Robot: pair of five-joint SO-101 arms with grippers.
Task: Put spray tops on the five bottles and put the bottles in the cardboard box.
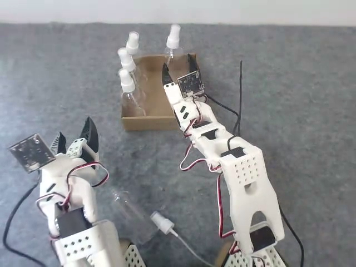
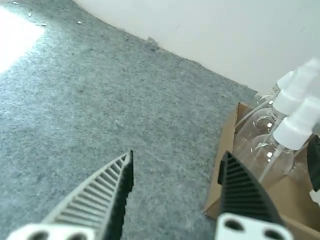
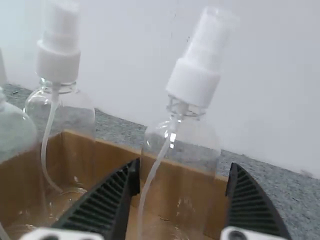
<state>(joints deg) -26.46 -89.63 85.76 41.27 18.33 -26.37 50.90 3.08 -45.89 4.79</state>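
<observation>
Four bottles (image 1: 133, 100) with spray tops on stood upright in the box (image 1: 147, 122), three in a row along one side wall and one (image 1: 173, 41) at the far corner of the other side. The right gripper (image 1: 173, 78) hung over the box's inside, near that single bottle, its jaws spread apart and holding nothing. In its wrist view the gripper (image 3: 183, 172) faced that bottle (image 3: 180, 145), which stood against the box's far wall (image 3: 110, 160) beyond the fingertips, apart from them. The fifth bottle (image 1: 133, 214) lay on its side on the carpet (image 1: 300, 83), well apart from the box, on its near side between the two arm bases. A loose top (image 1: 163, 222) lay against it, its thin tube trailing away from the bottle. The left gripper (image 1: 74, 136) hung over the carpet off the box's near corner, apart from it, jaws spread wide and empty. Its wrist view showed the gripper (image 2: 177, 156) with the box (image 2: 225, 145) and the capped bottles (image 2: 270, 145) beyond one finger.
</observation>
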